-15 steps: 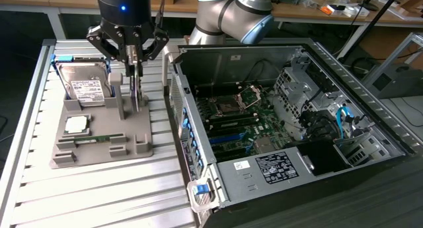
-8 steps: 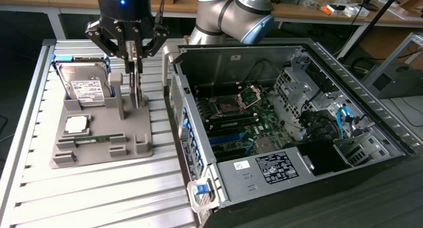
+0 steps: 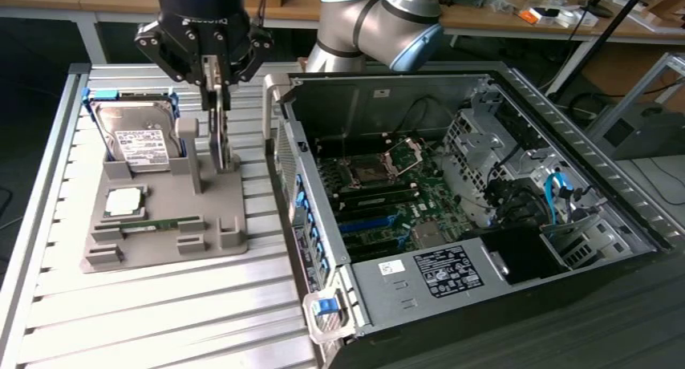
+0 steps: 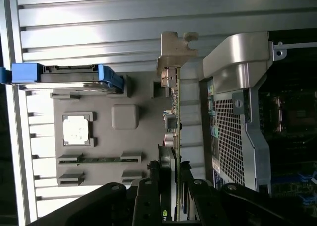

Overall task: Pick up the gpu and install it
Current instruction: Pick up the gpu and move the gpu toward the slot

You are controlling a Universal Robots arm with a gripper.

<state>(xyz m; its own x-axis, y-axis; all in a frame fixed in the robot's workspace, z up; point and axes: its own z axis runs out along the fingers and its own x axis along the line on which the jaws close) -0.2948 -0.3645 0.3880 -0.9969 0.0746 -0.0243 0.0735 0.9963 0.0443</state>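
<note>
Clamping gpu [image 3: 223,140] by top edge: end effector [image 3: 217,92] part-closed, fingers pinching card. Gpu hangs on edge, lifted out of holder [image 3: 160,245] beside case [image 3: 370,301]. Prob. light, stiff, fragile; hold bare board edge, avoid components.

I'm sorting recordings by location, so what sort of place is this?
Probably a robotics lab or workshop for PC assembly: an open computer case on a slatted metal table, a grey parts fixture holding a hard drive, and a gripper closed on the gpu.

Gripper [image 3: 217,92] downward, in narrow grip
</note>
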